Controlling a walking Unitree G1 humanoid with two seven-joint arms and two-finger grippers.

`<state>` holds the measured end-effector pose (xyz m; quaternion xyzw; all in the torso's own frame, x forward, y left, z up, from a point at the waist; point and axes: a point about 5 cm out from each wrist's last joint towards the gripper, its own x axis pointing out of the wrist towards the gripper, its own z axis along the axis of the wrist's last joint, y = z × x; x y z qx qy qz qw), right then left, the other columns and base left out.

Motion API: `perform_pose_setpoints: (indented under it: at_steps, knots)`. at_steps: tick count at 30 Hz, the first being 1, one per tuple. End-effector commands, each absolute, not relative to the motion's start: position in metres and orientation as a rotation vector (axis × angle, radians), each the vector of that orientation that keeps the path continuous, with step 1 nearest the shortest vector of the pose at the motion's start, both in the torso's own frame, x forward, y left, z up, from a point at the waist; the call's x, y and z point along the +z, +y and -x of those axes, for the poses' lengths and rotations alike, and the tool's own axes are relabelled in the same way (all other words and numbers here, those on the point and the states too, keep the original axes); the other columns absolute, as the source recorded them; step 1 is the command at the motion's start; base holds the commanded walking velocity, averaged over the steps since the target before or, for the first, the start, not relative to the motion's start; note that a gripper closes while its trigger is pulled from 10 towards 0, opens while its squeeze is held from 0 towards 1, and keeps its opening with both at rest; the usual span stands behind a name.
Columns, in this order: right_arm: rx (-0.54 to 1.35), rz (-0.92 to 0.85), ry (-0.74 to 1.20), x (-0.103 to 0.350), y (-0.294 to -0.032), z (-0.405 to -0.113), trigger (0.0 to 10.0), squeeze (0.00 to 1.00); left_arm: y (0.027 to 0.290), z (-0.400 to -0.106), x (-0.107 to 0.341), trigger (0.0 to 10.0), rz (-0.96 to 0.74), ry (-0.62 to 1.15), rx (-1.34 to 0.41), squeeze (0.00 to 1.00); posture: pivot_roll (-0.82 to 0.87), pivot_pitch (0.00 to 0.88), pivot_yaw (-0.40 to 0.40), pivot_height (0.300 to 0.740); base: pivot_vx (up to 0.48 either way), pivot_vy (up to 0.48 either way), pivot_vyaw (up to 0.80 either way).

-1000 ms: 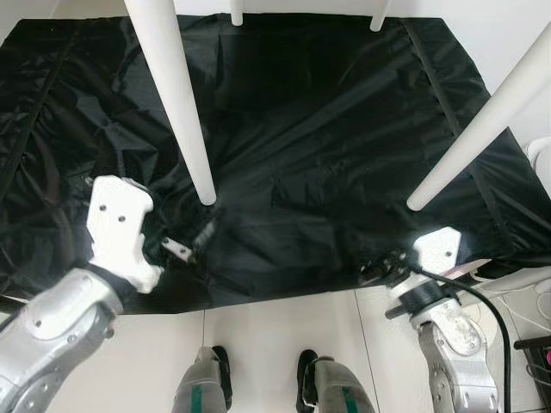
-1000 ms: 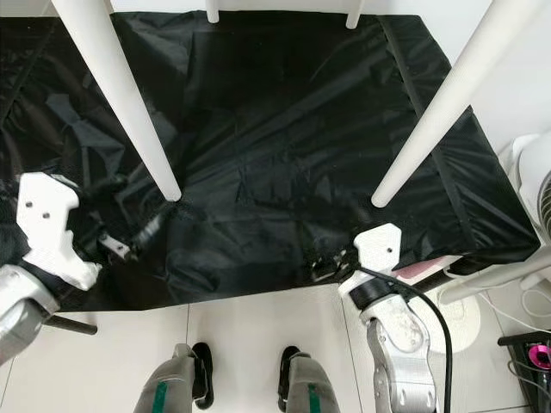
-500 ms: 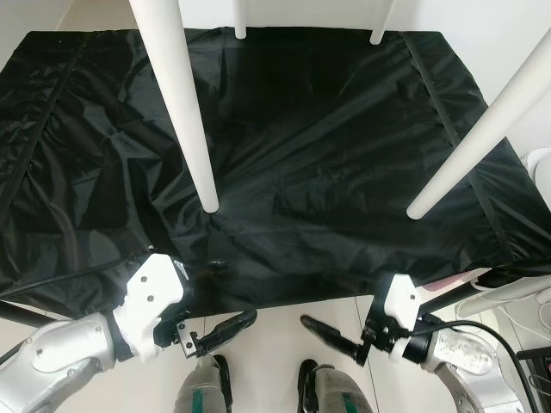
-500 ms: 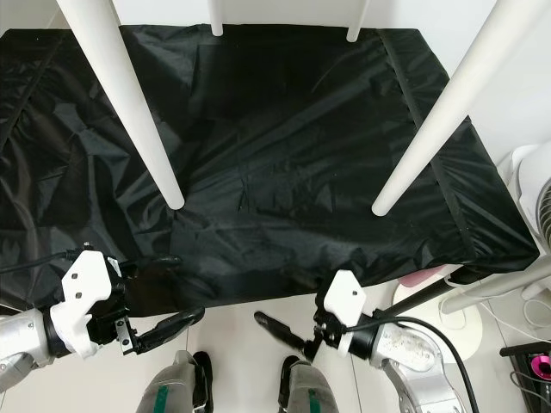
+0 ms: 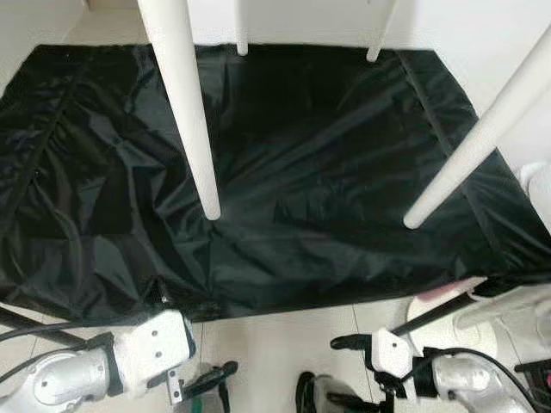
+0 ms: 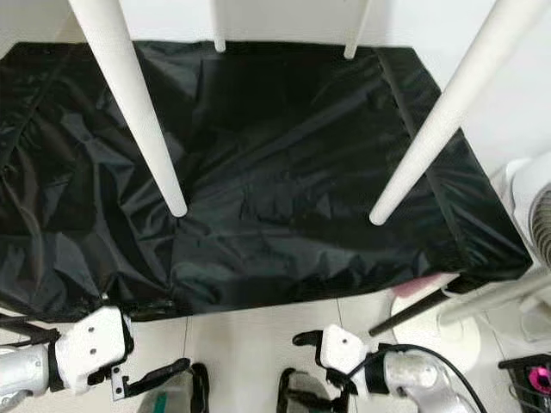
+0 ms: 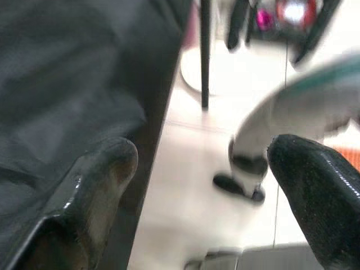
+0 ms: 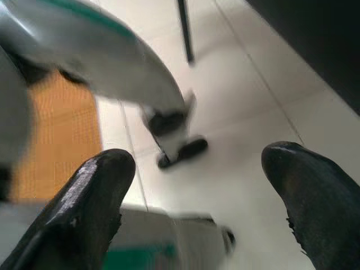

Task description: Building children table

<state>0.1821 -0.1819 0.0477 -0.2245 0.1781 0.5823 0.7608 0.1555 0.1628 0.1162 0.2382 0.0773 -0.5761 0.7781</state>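
1. Four white table legs, among them the near left leg [image 5: 191, 120] and the near right leg [image 5: 469, 151], point up over a black sheet [image 5: 301, 172] on a raised table.
2. The left end effector [image 5: 211, 379] hangs low near the sheet's front edge, fingers spread, gripping nothing.
3. The right end effector [image 7: 270, 22] is also low, fingers apart; it looks empty, though blurred.
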Motion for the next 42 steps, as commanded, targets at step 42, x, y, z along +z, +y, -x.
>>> perform_pose_setpoints:
  at_steps: [42]
  knots:
    - [0.047, 0.057, 0.909, -0.084, -0.221, -0.158, 10.0, 0.0, 0.217, -0.14, -0.089, 10.0, -0.539, 1.036, -0.554, 0.0, -0.02, 0.139, 0.031, 0.74, 0.0, 0.0, 0.0]
